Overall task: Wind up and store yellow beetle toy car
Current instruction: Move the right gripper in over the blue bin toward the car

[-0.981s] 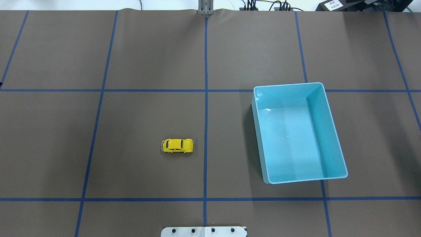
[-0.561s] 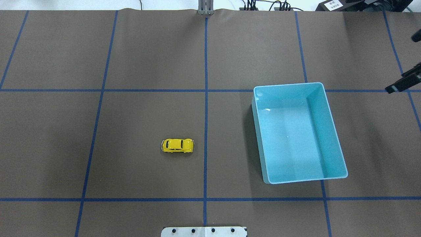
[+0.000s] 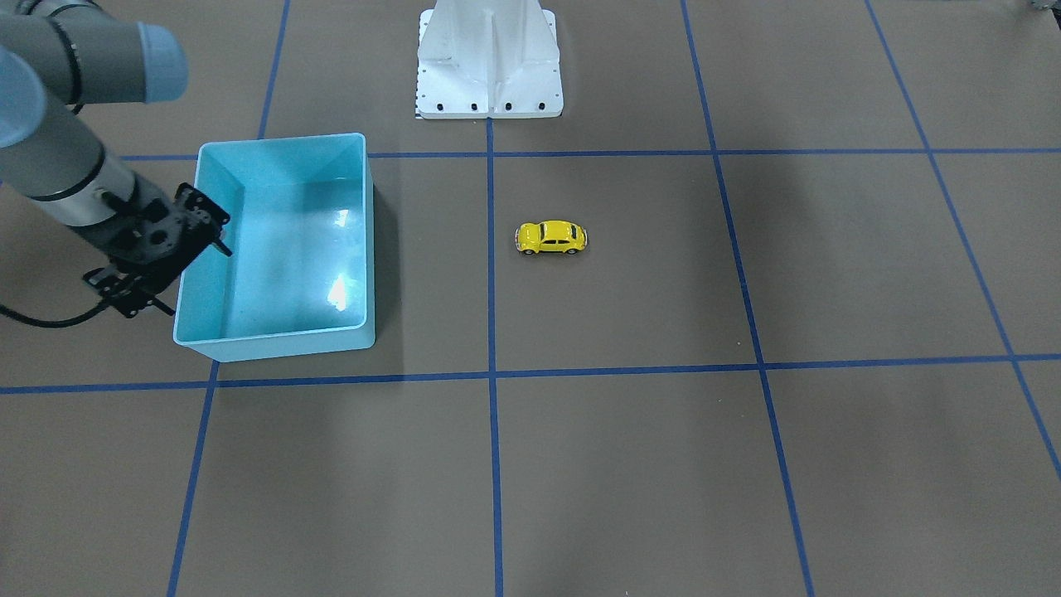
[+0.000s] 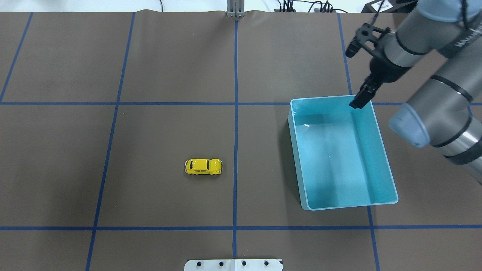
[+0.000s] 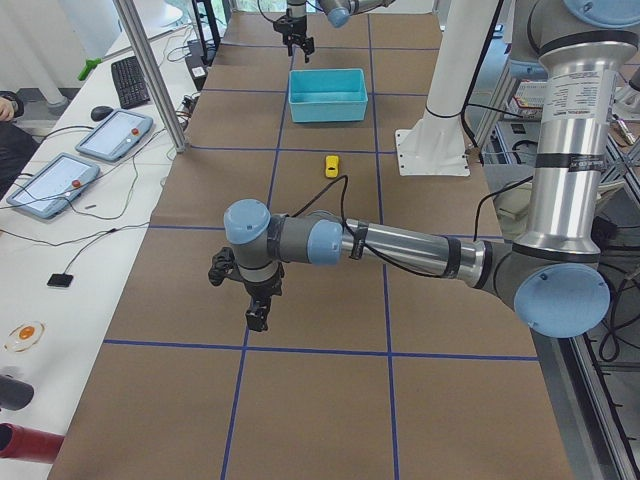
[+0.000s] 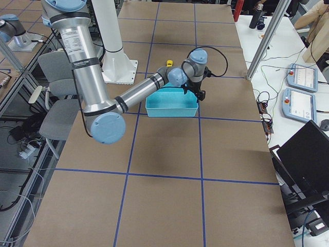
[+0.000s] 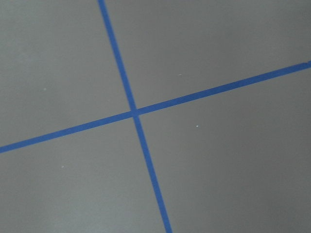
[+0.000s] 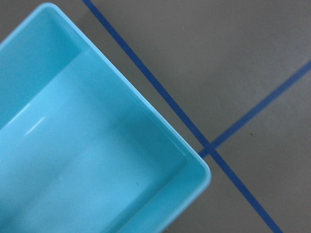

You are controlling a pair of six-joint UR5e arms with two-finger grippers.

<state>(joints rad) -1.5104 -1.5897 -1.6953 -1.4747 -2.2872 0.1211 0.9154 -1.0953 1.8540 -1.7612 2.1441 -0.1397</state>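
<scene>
The yellow beetle toy car (image 4: 203,166) stands on its wheels on the brown table, just left of the centre tape line; it also shows in the front-facing view (image 3: 551,237). The light blue bin (image 4: 297,158) lies to its right and has nothing in it. My right gripper (image 4: 355,77) is open and holds nothing, above the bin's far right corner, which fills the right wrist view (image 8: 146,104). My left gripper (image 5: 240,295) shows only in the exterior left view, far from the car, over bare table; it is open.
Blue tape lines (image 7: 133,112) divide the brown table into squares. The white robot base plate (image 4: 233,264) sits at the near edge. Tablets (image 5: 110,135) and a keyboard lie on the side desk beyond the table.
My right arm has swung in from the right edge and its gripper now hangs over the bin's far right corner. The car and the bin have not moved.
</scene>
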